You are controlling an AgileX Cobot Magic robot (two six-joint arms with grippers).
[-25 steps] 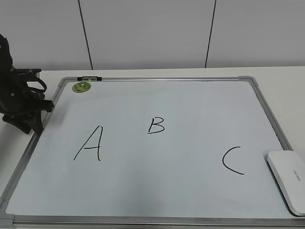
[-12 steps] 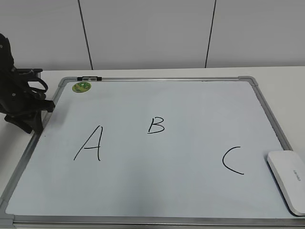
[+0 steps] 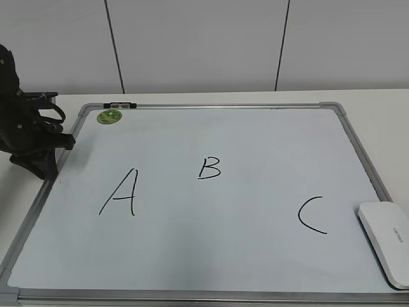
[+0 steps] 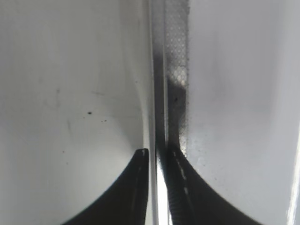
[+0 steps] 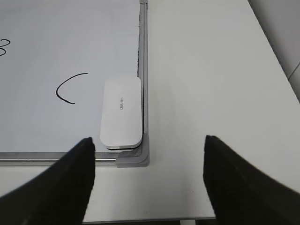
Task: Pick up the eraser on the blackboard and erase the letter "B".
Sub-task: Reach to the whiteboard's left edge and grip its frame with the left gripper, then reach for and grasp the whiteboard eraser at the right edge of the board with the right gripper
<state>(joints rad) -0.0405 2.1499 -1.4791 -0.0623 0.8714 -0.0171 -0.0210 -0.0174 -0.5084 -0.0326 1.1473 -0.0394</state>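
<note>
My right tool (image 5: 147, 180) hangs released, its two dark fingers spread wide above the white bench (image 5: 211, 93), with the flat white plastic eraser (image 5: 121, 112) at about 11 o'clock from it, lying inside the 5 o'clock corner of the silver-framed white dry-erase blackboard (image 3: 211, 105). My left tool (image 4: 157, 187) sits clenched to a thin slit over the board's left frame rail. The small black hand-drawn letter "B" (image 3: 209, 168) stands near the board's middle, at 10 o'clock from the eraser.
</note>
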